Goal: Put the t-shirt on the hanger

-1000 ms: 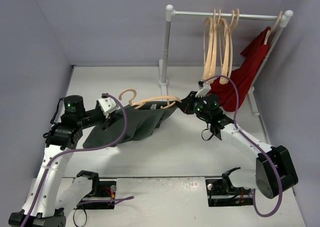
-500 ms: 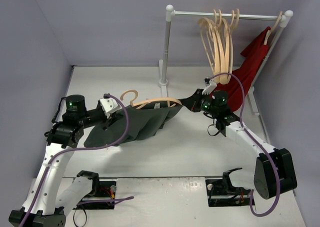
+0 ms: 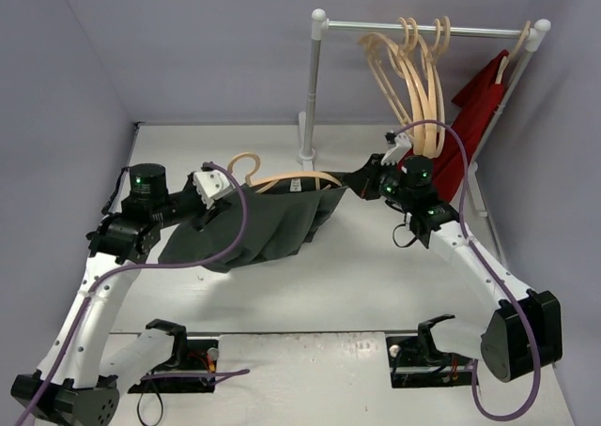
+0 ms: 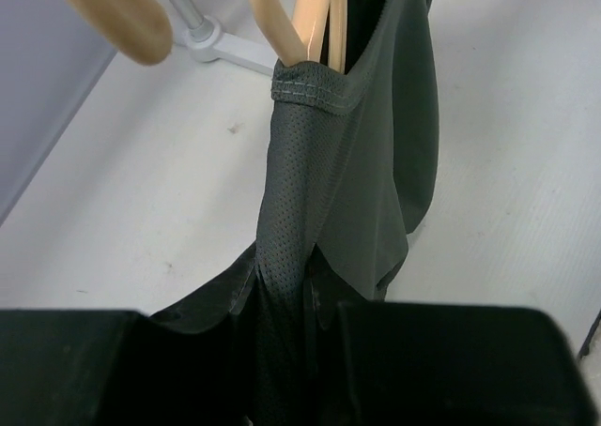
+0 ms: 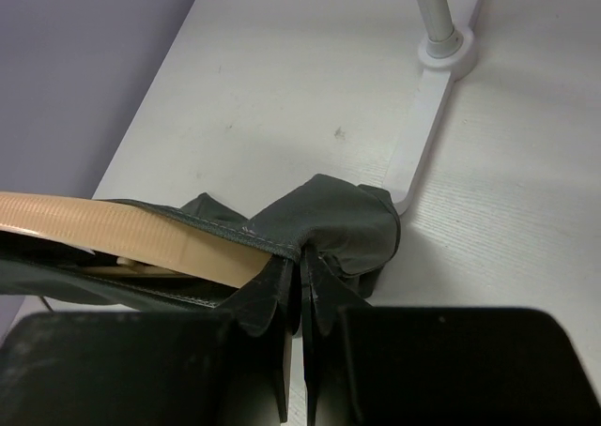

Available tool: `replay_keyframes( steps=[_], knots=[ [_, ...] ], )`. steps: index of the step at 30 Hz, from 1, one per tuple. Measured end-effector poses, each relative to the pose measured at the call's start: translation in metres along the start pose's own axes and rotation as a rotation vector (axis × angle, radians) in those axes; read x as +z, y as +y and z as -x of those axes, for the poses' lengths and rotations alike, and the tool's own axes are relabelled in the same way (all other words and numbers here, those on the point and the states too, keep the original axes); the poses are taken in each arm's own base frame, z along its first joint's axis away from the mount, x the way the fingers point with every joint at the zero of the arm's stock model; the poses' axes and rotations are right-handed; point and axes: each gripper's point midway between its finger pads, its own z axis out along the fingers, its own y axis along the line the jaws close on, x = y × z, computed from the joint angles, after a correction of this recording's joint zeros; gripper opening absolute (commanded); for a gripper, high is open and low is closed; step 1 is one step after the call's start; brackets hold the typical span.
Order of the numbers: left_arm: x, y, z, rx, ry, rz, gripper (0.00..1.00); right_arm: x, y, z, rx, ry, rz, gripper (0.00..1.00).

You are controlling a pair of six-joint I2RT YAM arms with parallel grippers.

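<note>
The dark grey-green t-shirt hangs stretched in the air between my two grippers, above the table. The pale wood hanger runs inside its top edge, with its hook sticking out at the left end. My left gripper is shut on the shirt's left part; the cloth rises from between its fingers to the hanger arms. My right gripper is shut on the shirt's right end, pinching the neckline just beside the hanger arm.
A white clothes rack stands at the back right, its base near my right gripper. Several spare wood hangers hang on its rail beside a bright red garment. Purple walls close in on both sides.
The right gripper has lifted its end of the shirt a little. The shirt is stretched wider and higher. The spare hangers on the rail have swung to the left.
</note>
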Motion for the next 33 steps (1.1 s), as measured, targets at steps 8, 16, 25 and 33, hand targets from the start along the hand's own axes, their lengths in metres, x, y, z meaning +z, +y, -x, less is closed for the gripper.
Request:
replay_keyframes(
  steps=[8,16,25,33],
  knots=[
    [-0.004,0.016,0.044,0.046,0.002,0.098,0.00,0.010,0.058,0.046,-0.104,-0.070,0.001,0.00],
    [-0.009,0.023,0.070,0.016,-0.062,0.138,0.00,0.006,0.115,0.077,-0.157,-0.140,0.057,0.00],
    [-0.009,0.012,0.094,0.002,-0.141,0.057,0.00,0.003,0.165,0.082,-0.264,-0.149,0.131,0.03],
    [-0.008,-0.024,0.055,-0.028,-0.123,-0.034,0.00,-0.010,0.139,0.039,-0.338,-0.054,0.091,0.01]
  ],
)
